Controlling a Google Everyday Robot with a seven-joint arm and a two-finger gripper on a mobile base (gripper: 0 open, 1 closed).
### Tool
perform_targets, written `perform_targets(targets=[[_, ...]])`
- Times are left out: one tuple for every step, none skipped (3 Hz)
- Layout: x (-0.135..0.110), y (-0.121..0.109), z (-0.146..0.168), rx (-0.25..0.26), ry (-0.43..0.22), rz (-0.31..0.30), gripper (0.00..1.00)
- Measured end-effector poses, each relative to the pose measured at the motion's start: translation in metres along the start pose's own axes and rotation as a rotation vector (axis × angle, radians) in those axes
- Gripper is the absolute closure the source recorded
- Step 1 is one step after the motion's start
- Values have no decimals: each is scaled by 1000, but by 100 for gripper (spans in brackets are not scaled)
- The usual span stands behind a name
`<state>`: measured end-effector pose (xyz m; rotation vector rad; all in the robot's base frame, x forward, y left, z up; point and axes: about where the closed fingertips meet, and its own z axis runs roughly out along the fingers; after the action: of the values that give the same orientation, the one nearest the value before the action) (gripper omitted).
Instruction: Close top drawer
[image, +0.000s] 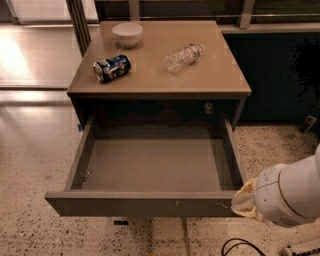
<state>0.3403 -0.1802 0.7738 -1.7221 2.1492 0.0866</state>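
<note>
The top drawer (150, 204) is pulled fully out of the cabinet. Its flat dark grey-brown front panel faces me and its plain grey inside holds nothing. Small white scratches mark the front right of centre. My gripper (245, 200) is at the drawer's front right corner, on the end of the white arm (295, 192) coming in from the right. It looks to be against or just beside the front panel's right end.
On the cabinet top (220, 80) are a white bowl (127, 34) at the back left, a crushed blue can (111, 68) lying on its side, and a clear plastic bottle (183, 57) lying down. A black cable (240, 246) lies on the speckled floor.
</note>
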Motion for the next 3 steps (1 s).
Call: perform_targets(targets=[[-1,17,37,-67,-17,-15,100],[-1,17,37,-67,-17,-15,100],[7,18,50,-59,-14,-20,100]])
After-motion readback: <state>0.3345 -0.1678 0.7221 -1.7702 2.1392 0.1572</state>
